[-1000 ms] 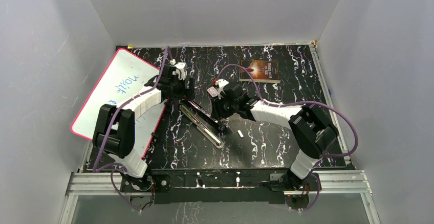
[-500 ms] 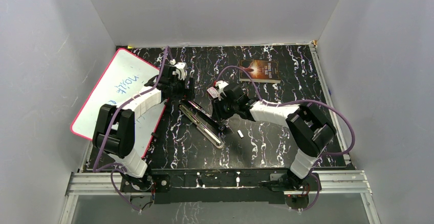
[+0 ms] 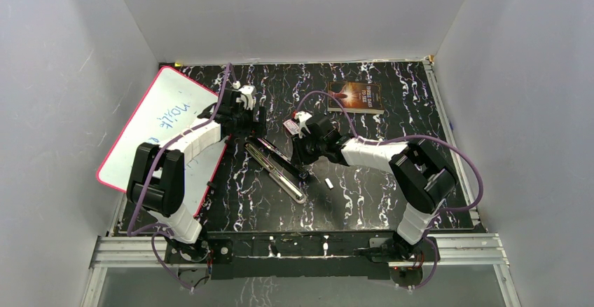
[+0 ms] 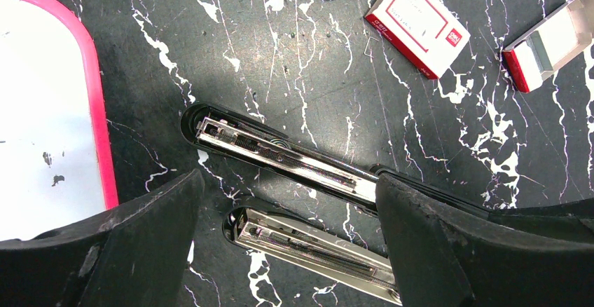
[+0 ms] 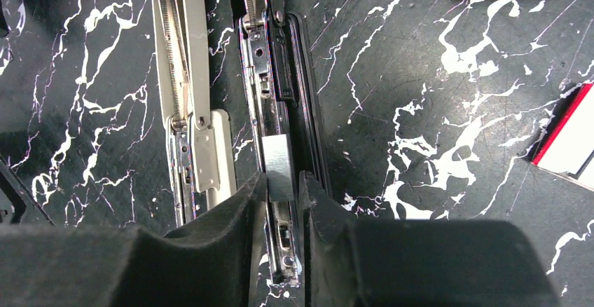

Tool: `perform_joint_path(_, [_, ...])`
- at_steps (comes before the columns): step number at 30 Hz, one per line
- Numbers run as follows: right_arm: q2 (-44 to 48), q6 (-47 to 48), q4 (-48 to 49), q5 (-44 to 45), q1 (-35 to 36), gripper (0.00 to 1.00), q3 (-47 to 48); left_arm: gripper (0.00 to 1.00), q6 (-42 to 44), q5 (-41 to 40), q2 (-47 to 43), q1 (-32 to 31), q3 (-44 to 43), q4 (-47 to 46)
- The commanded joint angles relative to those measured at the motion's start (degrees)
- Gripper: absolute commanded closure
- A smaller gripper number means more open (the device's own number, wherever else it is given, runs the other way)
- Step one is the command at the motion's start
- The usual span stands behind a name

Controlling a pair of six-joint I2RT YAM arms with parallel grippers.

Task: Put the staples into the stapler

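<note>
— One change, and a small one: over the last second the right pincer (image 5: 282,184) has narrowed from about half open down to the width of the strip (image 5: 279,163). The arm itself has barely shifted.

— So it has the strip?

— It looks so. The grey strip sits between its fingertips (image 5: 251,198), pinched at its near end. It lies in line with the open rail of the stapler (image 5: 270,62), right over it. Whether it is seated in the channel or just above it, I cannot tell.

— And the left pincer (image 4: 288,205)?

— Unchanged: wide, holding nothing, hanging astride the far end of the stapler.

— What does that mean for the job?

— I'd judge the loading is at the placing step. The strip is aligned, so next it should go down into the rail and slide forward, and then the stapler can be folded shut. The risk is a tilted strip riding up on the rail's edge as the grip loosens.

— Anything else about?

— A spare strip (image 3: 328,181) lies on the bench (image 3: 364,202), near the stapler on the right arm's side. There are also two boxes (image 4: 417,23) beyond the stapler, one of them open.
</note>
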State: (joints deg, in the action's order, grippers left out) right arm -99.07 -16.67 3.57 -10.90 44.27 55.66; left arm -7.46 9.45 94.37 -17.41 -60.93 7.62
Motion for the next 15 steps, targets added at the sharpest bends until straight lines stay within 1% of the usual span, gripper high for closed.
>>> perform_joint_path(1, [-0.42, -0.1, 1.97, -0.79, -0.4, 0.72, 0.35, 0.09, 0.52, 0.39, -0.54, 0.13, -2.24, 0.64])
perform_joint_path(8, [-0.19, -0.1, 1.94, -0.88, -0.57, 0.81, 0.15, 0.09, 0.52, 0.3, -0.58, 0.18, -2.27, 0.64])
perform_joint_path(15, [2.4, -0.26, 2.63, -0.79, -0.76, 0.83, -0.07, 0.08, 0.48, 0.27, -0.63, 0.17, -2.27, 0.71])
